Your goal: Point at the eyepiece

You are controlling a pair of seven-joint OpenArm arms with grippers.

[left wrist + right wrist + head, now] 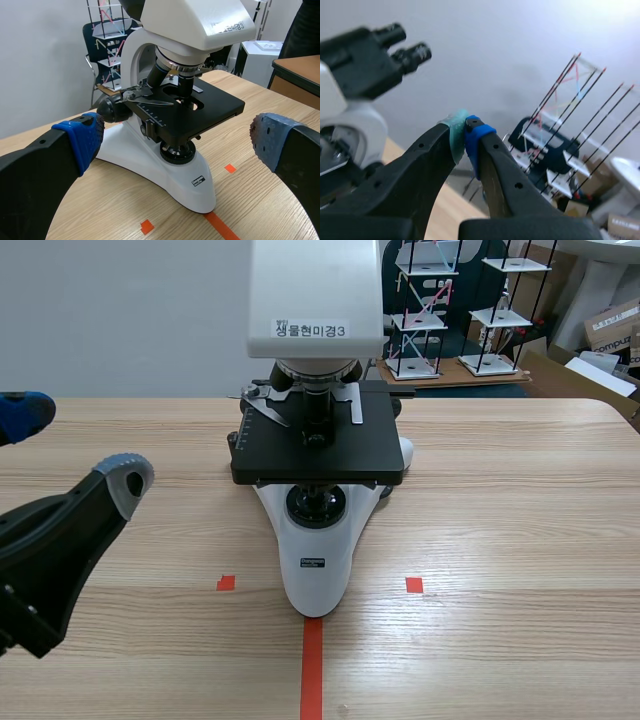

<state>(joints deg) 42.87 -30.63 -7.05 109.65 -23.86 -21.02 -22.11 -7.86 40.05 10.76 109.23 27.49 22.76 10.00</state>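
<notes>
A wooden table (500, 540) is seen running away toward a grey wall (120, 310). A white microscope (315, 550) is stood at the table's middle, with its base pointed toward the robot. Behind the table, wire racks (420, 310) of small shelves are seen, with cardboard boxes (612, 325) beside them.

The left gripper (80, 443) is held low over the table, beside the microscope and apart from it. Its fingers are spread wide, and in the left wrist view the microscope is framed between the pads (85, 137). The right gripper (466, 135) is raised against the wall, outside the scene view. Its fingers are pressed together, pad against pad, with nothing held between them.

The black stage (318, 452) is set under the head (315, 290), with a metal clip (265, 405) lying on it. The eyepiece (402, 44), a black pair of tubes slanting up from the head, is seen in the right wrist view. It is placed ahead of the right gripper and off to one side, apart from the fingertips. A label (311, 330) of printed characters is stuck on the head.
</notes>
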